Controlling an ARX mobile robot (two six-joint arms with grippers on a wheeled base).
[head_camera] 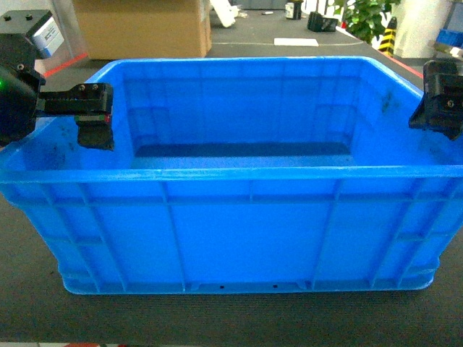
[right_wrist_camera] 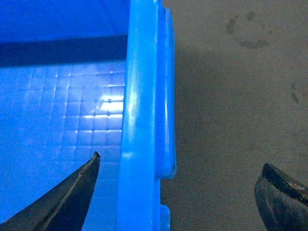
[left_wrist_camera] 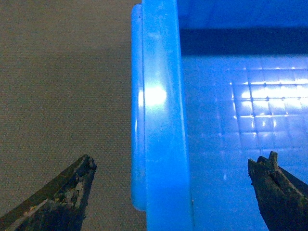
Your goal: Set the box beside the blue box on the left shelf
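Note:
The box (head_camera: 246,224) is a large bright blue crate with ribbed sides. It stands on a dark surface and fills the head view. My left gripper (head_camera: 94,119) is open over the box's left rim (left_wrist_camera: 161,96), one finger outside and one inside. In the left wrist view the left gripper (left_wrist_camera: 175,163) straddles that rim without touching it. My right gripper (head_camera: 438,101) is open over the right rim (right_wrist_camera: 142,96). In the right wrist view the right gripper (right_wrist_camera: 183,163) has its fingers wide apart on either side. The left shelf and the other blue box are out of view.
A brown cardboard carton (head_camera: 141,29) stands behind the box at the back left. A green plant (head_camera: 369,14) and a yellow-black post (head_camera: 388,36) are at the back right. Dark matting (head_camera: 217,318) lies under and in front of the box.

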